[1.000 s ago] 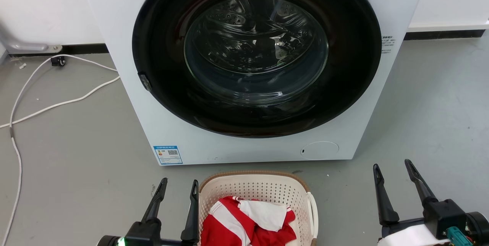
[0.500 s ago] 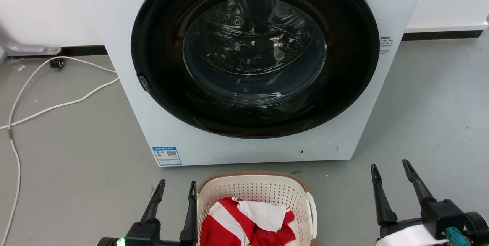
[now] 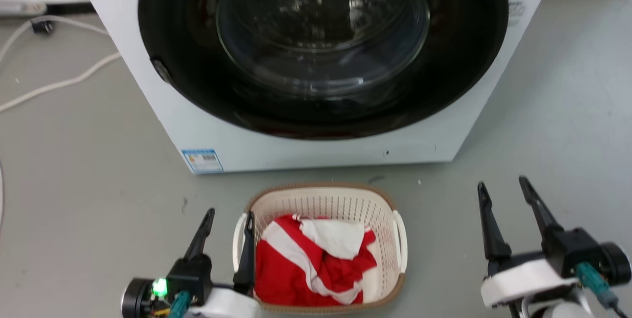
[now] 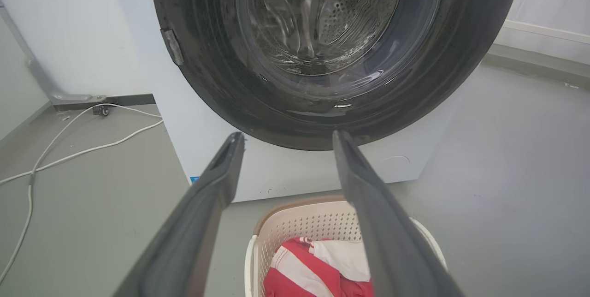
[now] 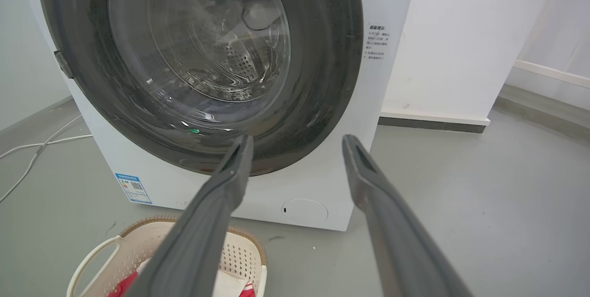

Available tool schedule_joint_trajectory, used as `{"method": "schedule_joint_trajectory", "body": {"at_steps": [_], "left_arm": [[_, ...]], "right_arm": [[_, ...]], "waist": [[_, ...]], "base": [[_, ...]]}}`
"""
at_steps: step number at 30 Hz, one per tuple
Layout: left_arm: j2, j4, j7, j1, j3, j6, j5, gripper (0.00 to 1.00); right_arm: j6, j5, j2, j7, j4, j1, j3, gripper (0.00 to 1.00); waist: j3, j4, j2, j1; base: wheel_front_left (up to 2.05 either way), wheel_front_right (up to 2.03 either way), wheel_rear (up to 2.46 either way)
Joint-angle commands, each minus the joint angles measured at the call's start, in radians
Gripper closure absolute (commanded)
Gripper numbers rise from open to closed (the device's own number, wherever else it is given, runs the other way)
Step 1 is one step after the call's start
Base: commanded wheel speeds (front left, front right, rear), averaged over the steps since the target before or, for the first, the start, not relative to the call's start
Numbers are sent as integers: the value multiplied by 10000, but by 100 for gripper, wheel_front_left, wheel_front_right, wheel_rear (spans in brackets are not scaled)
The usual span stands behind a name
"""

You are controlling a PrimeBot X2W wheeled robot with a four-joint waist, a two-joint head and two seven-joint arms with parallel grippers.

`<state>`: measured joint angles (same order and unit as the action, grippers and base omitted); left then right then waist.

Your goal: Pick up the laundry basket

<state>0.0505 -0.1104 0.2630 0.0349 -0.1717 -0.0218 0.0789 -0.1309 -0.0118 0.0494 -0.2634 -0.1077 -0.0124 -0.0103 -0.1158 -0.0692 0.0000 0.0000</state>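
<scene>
The laundry basket (image 3: 345, 204) is cream with perforated walls, a brown rim and white side handles. It stands on the grey floor just before the washing machine and holds red-and-white cloth (image 3: 306, 258). My left gripper (image 3: 231, 214) is open at the basket's left side, and the left handle (image 3: 237, 239) shows between its two fingers. How far above the handle it is, I cannot tell. My right gripper (image 3: 501, 183) is open over bare floor well to the right of the basket. The left wrist view has the basket (image 4: 295, 223) low between the fingers. It (image 5: 115, 255) sits at the lower left of the right wrist view.
A white front-loading washing machine (image 3: 207, 130) with its dark round door (image 3: 321, 46) shut stands right behind the basket. White cables (image 3: 59, 83) lie on the floor at the far left. Open grey floor (image 3: 543, 110) stretches to the right.
The head camera has tilted down, so the whole picture shifted up. More of the basket and both wrists now show. The grippers have come down a little beside the basket.
</scene>
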Motion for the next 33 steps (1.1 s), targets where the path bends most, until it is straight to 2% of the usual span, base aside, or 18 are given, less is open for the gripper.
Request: {"method": "schedule_joint_trajectory", "body": {"at_steps": [1,7,13,20,30,33], "left_arm": [[-1,-173,28,-399,81,43,-136,0],[3,-1236,28,-1697,629,154,-19,0],[149,-2406,28,-2913,968,357,-155,0],[463,-4161,28,-4422,946,603,-378,0],[664,-7232,28,-6452,931,681,-328,0],[730,-8000,28,-6970,824,765,-375,0]], "right_arm": [[3,-59,16,-21,-61,-384,-59,0],[3,13,16,-19,-875,-1646,-383,0],[3,196,13,-21,-2372,-2924,-678,0],[3,994,16,46,-4524,-4439,-1095,0],[3,1439,13,473,-6991,-6145,-1595,0],[3,1112,15,683,-7669,-6578,-1583,0]], "waist": [[-960,-96,0,0],[-2325,-191,0,0],[-3422,-265,0,0],[-4591,-248,0,0],[-5763,-87,0,0],[-5991,-55,0,0]], "base": [[0,0,0],[0,0,0],[0,0,0],[0,0,0],[0,0,0],[0,0,0]]}}
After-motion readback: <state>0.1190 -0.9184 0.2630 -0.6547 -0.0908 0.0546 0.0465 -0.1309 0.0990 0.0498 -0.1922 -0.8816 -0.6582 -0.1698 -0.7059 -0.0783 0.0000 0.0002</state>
